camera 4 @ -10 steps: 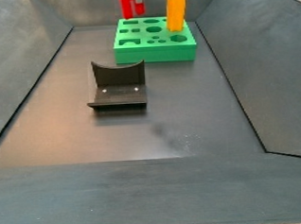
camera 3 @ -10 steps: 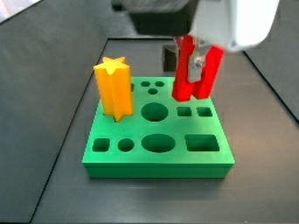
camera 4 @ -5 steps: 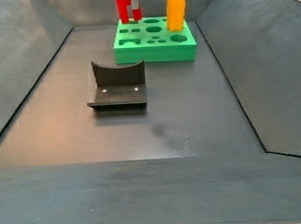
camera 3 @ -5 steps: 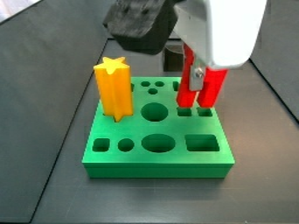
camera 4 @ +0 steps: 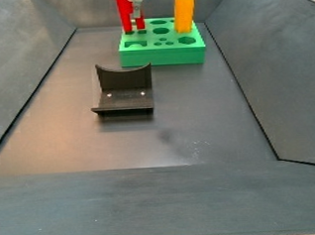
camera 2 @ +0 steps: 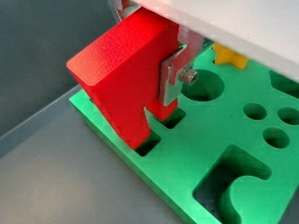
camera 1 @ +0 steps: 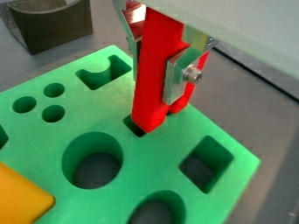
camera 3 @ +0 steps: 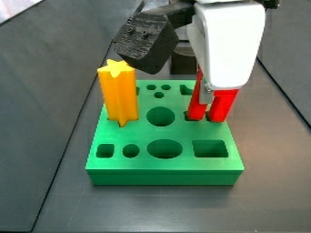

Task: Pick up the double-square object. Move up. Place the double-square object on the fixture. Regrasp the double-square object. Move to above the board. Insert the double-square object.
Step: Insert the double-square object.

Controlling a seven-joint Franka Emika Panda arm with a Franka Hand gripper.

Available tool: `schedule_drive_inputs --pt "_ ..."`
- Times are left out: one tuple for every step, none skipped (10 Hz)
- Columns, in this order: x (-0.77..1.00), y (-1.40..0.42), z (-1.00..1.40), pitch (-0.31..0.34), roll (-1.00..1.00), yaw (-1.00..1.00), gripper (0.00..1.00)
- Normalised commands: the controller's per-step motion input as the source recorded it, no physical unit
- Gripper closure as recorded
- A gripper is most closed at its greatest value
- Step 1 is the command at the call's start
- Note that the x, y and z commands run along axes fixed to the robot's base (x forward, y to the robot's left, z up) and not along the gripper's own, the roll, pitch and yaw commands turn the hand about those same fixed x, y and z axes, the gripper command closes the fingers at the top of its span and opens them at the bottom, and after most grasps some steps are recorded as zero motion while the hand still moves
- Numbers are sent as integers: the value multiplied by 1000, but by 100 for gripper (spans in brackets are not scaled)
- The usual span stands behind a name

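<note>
- The gripper (camera 1: 176,66) stands over the board (camera 3: 134,162), clamped on the double-square object (camera 1: 156,74); in both wrist views a silver finger plate (camera 2: 172,68) lies flat against the red side.
- The double-square object is upright, its two red legs pointing down at the board's top face (camera 3: 209,102).
- In a wrist view the lower end of one leg sits in a small square hole (camera 1: 140,129) toward one edge of the board; how deep it goes cannot be told.
- In a wrist view the red piece (camera 2: 126,74) meets holes close to one edge of the board (camera 2: 222,149).
- In a side view the red legs stand near the board's right edge, toward its far side, and the white gripper body hides the top of the piece.
- A yellow star prism (camera 3: 116,91) stands upright near the board's left edge, well apart from the red piece; its tip shows in a wrist view (camera 2: 230,59).
- The fixture (camera 4: 121,90) sits on the dark floor, well apart from the board (camera 4: 164,48), nearer the camera in that side view.
- There the red piece (camera 4: 124,12) appears small and probably at the board's left part.
</note>
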Motion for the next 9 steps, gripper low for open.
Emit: schedule_drive_inputs --pt "0 271 -31 0 0 0 100" --pt "0 0 0 0 6 0 100" --pt "-66 -157 -323 -56 187 0 100" --pt "0 -360 -689 -216 206 17 100" --pt "0 -457 -623 -300 147 0 100" --pt "86 -429 -474 -367 151 0 100" --pt "406 -440 -234 -454 111 -206 100" --pt "371 -329 -171 -460 79 -303 100" --pt "109 -229 -129 -484 114 -411 100"
